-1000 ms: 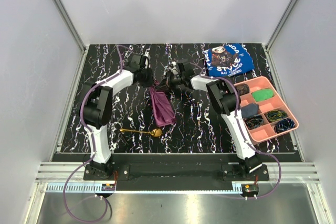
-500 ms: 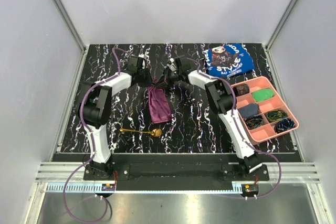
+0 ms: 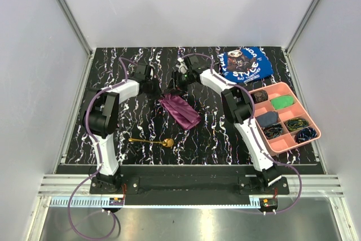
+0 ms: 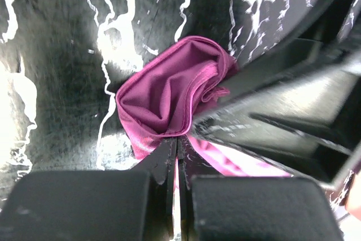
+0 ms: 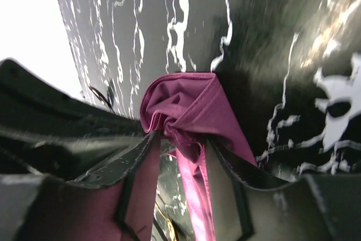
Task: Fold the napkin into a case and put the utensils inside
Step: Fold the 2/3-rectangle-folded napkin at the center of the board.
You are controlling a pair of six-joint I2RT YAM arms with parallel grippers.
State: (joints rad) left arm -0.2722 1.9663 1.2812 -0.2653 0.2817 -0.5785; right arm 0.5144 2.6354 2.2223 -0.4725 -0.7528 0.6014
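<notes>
The napkin lies a little left of the counter's middle, gathered into a narrow plum-purple strip. It runs on a slant from its far-left end to its near-right end. At the far-left end both arms meet over it. In the left wrist view the left jaws are pressed together with only a thin edge of the napkin caught between them, and the cloth bulges out in a rounded fold just beyond the tips. In the right wrist view the right jaws are partly open around a bunched knot of the napkin, with a loose flap hanging down between the fingers.

On the near side of the napkin, apart from it, the gold spoon lies flat on the counter, bowl to the right and handle pointing left. Far right, a blue cloth with white lettering lies near the back edge. Just near of it sits a pink tray with small items in its compartments.
</notes>
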